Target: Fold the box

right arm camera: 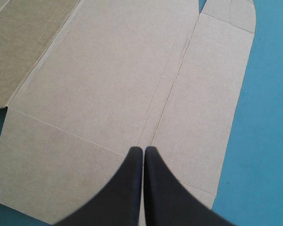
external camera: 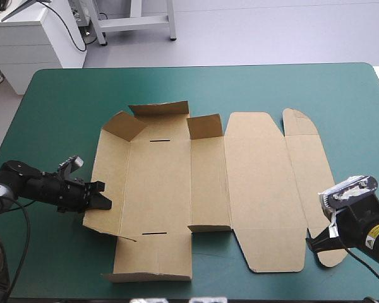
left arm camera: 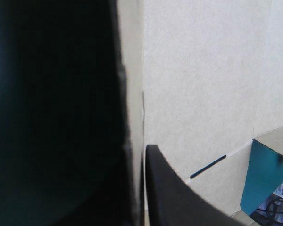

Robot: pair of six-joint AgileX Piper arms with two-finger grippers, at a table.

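Left pincer (external camera: pixel 103 194) all but closed on the box (external camera: pixel 177 189), nipping its left side panel (external camera: pixel 110 170). In the left wrist view one black finger (left arm camera: pixel 174 197) lies against the board's inner face, with a thin board edge right beside it and only darkness on the other side. The gripped panel's near end looks slightly raised off the teal-green table (external camera: pixel 57 101). Ahead of the left pincer is the base panel (external camera: pixel 158 189), with a near slot (external camera: pixel 155 234) and a far slot (external camera: pixel 159 140). Box lies mostly flat mid-table, between the two pincers. On the far side three flaps stand up: corner flap (external camera: pixel 123 126), back flap (external camera: pixel 158 108), inner flap (external camera: pixel 204 126). Right pincer (right arm camera: pixel 144 150) is closed tight, its fingers meeting in one point, tip over the board at the box's near right corner, beside a crease. Ahead of the right pincer the wide lid panel (external camera: pixel 262 189) lies flat, and the rounded end flap (external camera: pixel 306 158) lies flat beside it. Bare teal-green cover just beside the right pincer, on its outer side
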